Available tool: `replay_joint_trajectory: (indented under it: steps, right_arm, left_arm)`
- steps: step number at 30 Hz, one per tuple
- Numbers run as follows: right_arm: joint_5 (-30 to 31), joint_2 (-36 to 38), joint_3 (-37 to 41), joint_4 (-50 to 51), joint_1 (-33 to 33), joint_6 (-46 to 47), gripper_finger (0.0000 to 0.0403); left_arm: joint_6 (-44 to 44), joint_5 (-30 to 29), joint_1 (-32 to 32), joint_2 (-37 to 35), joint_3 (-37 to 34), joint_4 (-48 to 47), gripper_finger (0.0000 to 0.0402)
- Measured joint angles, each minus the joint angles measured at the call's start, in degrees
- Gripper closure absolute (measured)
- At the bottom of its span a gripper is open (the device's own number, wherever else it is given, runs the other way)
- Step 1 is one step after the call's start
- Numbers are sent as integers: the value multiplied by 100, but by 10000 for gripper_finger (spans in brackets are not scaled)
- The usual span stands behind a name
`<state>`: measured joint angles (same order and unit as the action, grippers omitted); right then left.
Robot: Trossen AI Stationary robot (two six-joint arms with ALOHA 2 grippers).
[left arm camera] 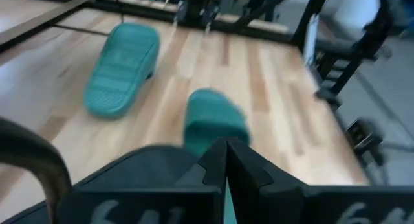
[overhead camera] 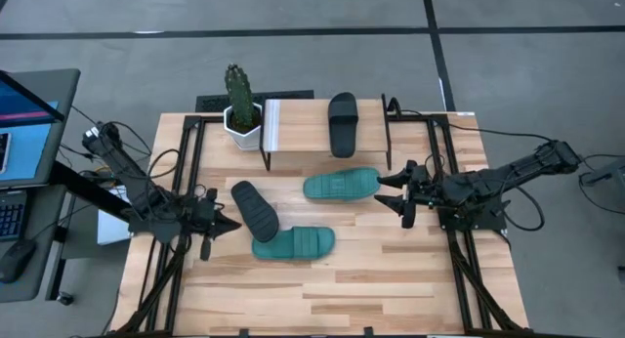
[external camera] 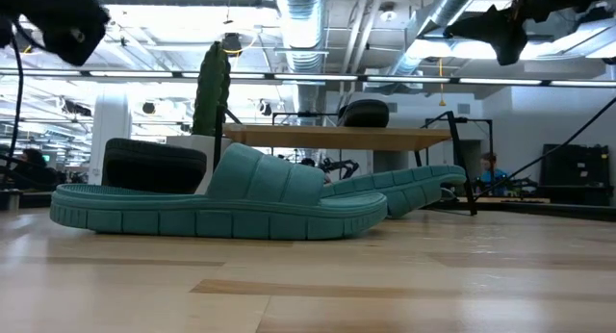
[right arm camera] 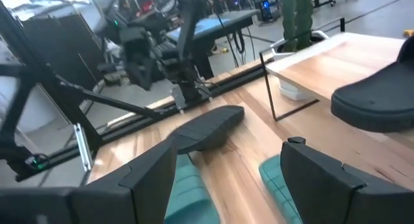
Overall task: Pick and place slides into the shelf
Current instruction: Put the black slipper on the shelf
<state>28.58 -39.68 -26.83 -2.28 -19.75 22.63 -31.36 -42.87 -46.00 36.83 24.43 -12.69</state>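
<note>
The shelf (overhead camera: 303, 128) stands at the table's far side, with one black slide (overhead camera: 343, 123) lying on its top board. A second black slide (overhead camera: 255, 209) lies on the table, its near end resting on a teal slide (overhead camera: 293, 243). Another teal slide (overhead camera: 340, 184) lies just in front of the shelf. My left gripper (overhead camera: 229, 224) hovers shut to the left of the black slide on the table, touching nothing. My right gripper (overhead camera: 386, 182) hovers open to the right of the far teal slide, its fingers (right arm camera: 323, 179) wide apart with nothing between them.
A cactus in a white pot (overhead camera: 241, 108) stands at the shelf's left end. Black frame rails (overhead camera: 186, 182) run along the table's left and right sides. Bare tabletop (overhead camera: 322, 299) lies toward the near edge. A monitor and keyboard (overhead camera: 20, 133) sit off the table's left.
</note>
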Motion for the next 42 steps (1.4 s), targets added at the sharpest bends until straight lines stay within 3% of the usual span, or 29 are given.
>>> replay_joint_trajectory:
  steps: [7,11,14,18,23,27,36,42]
  right_arm:
    - [-1,-2,0,229,0,-4,142]
    - [-1,0,0,279,0,-6,142]
    - [-1,-1,0,447,0,-7,142]
    - [-3,0,0,642,0,-6,142]
    - [-5,0,0,900,0,-8,142]
    - [-7,0,0,1252,0,-6,142]
    - [-29,0,-2,1684,0,-6,142]
    - [-56,-1,-2,2159,0,-6,142]
  left_arm:
    - [-221,61,2,393,18,1235,401]
    - [55,-148,11,549,18,1144,401]
    - [-352,-445,116,667,16,934,401]
    - [-626,-410,442,908,110,848,401]
    - [254,31,760,1531,689,142,392]
    - [1180,93,863,2216,1191,-534,359]
    - [2941,-1266,837,3901,2200,-1552,267]
    - [3322,-1430,736,4830,2740,-1922,239]
